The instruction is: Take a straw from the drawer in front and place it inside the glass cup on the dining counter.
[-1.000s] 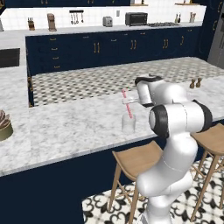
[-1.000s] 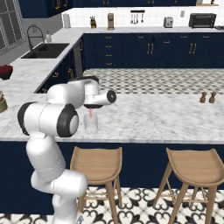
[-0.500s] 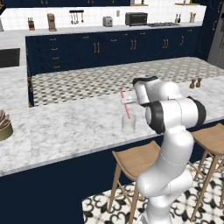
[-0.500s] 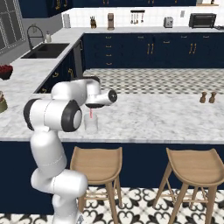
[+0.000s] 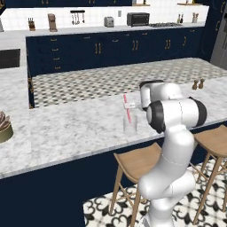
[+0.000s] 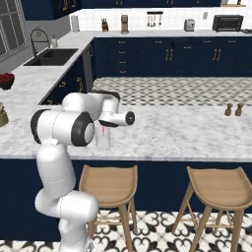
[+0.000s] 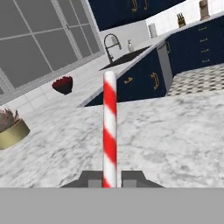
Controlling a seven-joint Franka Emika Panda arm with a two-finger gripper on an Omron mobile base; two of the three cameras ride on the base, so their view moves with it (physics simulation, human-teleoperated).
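Observation:
My gripper [image 5: 128, 105] is shut on the straw [image 5: 127, 107], a thin pink-red stick held nearly upright over the dining counter [image 5: 71, 128]. The straw's lower end meets the top of the clear glass cup [image 5: 130, 127], which stands near the counter's front edge. From the right base view my arm hides most of the straw, leaving a red bit [image 6: 103, 130] above the glass cup [image 6: 102, 141]. In the hand view the striped straw [image 7: 109, 127] rises from between my fingertips [image 7: 93, 179]. The drawer is out of view.
Two small brown shakers [image 5: 197, 84] stand far right on the counter. A potted plant [image 5: 3, 128] sits at its left end. Wooden stools [image 5: 137, 162] [image 6: 212, 182] stand below the front edge. A sink [image 6: 49, 56] and a red bowl [image 7: 63, 84] lie beyond.
The hand and straw have shifted a little down over the glass cup. The cup and the rest of the scene have stayed put.

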